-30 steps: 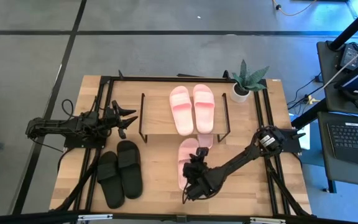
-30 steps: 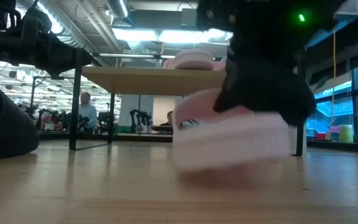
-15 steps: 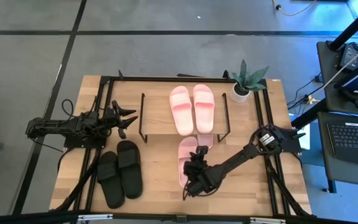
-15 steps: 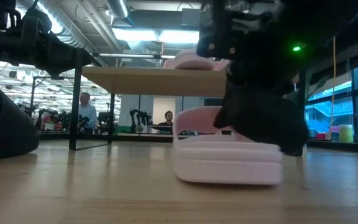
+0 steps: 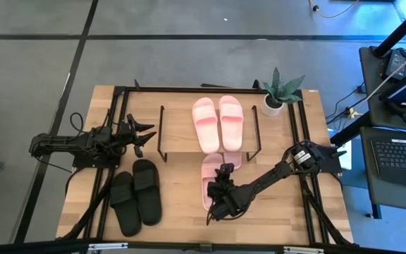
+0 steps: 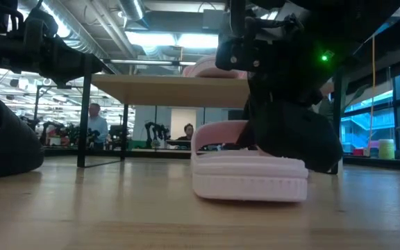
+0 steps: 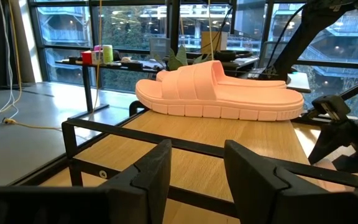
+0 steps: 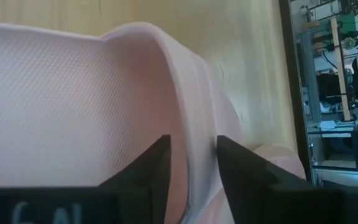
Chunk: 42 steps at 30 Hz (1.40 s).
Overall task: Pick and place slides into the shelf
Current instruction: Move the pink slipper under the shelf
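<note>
The pink slide (image 5: 212, 185) lies flat on the table just before the shelf (image 5: 178, 127). My right gripper (image 5: 220, 202) straddles its strap edge, jaws slightly apart, not clamping. It looks light, soft foam; that edge suits pinching. My left gripper (image 5: 141, 134) waits parted beside the shelf.

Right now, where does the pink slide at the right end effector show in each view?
High view: the pink slide lies on the table in front of the shelf, under the right end effector.
Low view: centre, flat on the table.
Left wrist view: not clearly in it.
Right wrist view: fills the picture.
Shared landmark: the shelf.
</note>
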Tool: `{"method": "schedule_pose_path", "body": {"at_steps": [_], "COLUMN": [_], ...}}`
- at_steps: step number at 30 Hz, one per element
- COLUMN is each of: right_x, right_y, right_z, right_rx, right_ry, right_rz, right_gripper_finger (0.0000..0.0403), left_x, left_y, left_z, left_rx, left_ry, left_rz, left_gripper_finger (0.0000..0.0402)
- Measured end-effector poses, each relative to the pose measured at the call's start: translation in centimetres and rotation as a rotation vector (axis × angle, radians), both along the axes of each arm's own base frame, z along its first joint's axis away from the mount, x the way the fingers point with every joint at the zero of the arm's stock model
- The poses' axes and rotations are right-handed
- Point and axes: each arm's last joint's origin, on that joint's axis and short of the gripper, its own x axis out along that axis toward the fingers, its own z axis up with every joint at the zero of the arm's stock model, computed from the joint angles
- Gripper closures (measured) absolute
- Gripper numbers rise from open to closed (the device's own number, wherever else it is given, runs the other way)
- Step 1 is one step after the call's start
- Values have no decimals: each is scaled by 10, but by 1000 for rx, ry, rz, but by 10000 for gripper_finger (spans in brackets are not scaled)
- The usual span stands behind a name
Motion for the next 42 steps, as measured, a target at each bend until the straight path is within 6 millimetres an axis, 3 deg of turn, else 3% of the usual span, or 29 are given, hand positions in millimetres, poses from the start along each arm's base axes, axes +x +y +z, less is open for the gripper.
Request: {"method": "schedule_pose_path", "body": {"at_steps": [12,27,38,42], "right_x": [0,3,4,7], "right_y": [1,31,79,86], "right_z": [1,32,77,81], "right_rx": [3,35,394,573], "right_ry": [1,-31,-47,9], "right_rz": [0,61,152,186], "right_gripper_finger": [197,192,192,192], "left_x": [0,0,0,0], "left_y": [0,0,0,0], "left_z": [0,0,0,0], "left_rx": [0,0,-1,-1], "left_ry": [0,0,0,0], "left_rz": [0,0,0,0], "left_gripper_finger": [261,260,260,260]}}
